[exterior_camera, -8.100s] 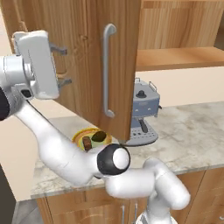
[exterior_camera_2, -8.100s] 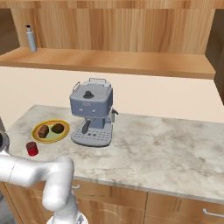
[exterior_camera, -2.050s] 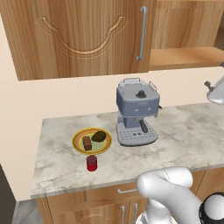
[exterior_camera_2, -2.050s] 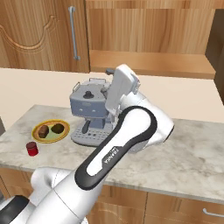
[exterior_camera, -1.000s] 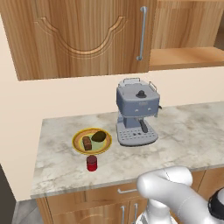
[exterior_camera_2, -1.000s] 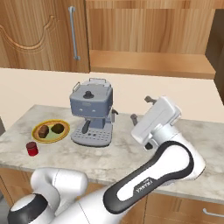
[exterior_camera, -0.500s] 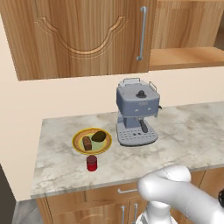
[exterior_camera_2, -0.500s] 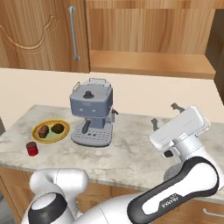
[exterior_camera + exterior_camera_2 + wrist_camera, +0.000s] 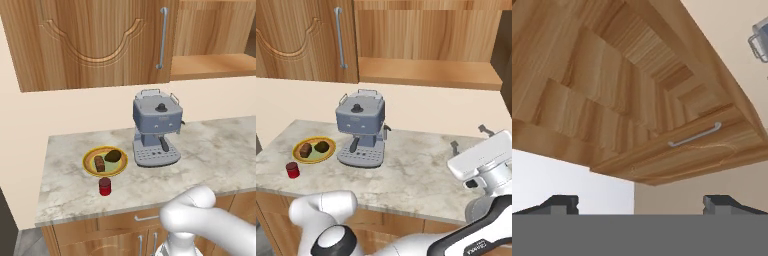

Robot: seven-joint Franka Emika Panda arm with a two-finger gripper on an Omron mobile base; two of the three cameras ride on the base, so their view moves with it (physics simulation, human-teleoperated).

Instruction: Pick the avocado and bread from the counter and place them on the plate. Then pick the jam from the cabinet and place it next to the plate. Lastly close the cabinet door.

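The plate [image 9: 89,169] [image 9: 300,157] lies on the counter [image 9: 220,150] [image 9: 421,170], left of the coffee machine. On it rest the brown bread [image 9: 100,163] [image 9: 305,149] and the dark avocado [image 9: 113,155] [image 9: 321,147]. A small red jar, the jam [image 9: 105,186] [image 9: 292,169], stands just in front of the plate. The cabinet door [image 9: 156,60] [image 9: 348,55] lies flush with the cabinet [image 9: 75,45] [image 9: 286,40]. My gripper [image 9: 470,139] [image 9: 641,202] hangs open and empty over the counter's right end, far from the plate and pointing up at the cabinet's underside [image 9: 612,100].
A grey coffee machine [image 9: 155,132] [image 9: 361,130] stands mid-counter. An open wooden shelf [image 9: 210,65] [image 9: 426,72] runs right of the cabinet. The door's silver handle [image 9: 162,37] [image 9: 340,37] [image 9: 694,136] sticks out. Wooden drawers [image 9: 100,235] sit below the counter.
Earlier the cabinet door stood open; now it is shut. Over the last second the open gripper swung right and down, away from the coffee machine toward the counter's right end.
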